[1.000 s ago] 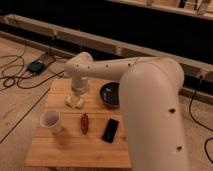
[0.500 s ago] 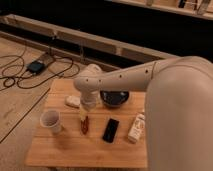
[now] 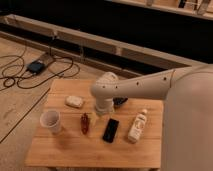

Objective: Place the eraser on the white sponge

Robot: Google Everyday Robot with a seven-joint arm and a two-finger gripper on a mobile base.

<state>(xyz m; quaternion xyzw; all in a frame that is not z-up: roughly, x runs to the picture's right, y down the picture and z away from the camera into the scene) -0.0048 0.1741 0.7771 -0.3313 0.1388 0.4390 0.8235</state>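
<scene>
The end effector is hanging over the middle of the counter, just behind the reddish-brown object and the eraser (whether it is wide or narrow, I cannot tell). The eraser is lying flat on the counter, well apart from the white sponge, which is sitting farther back and left, behind the white cup.
</scene>
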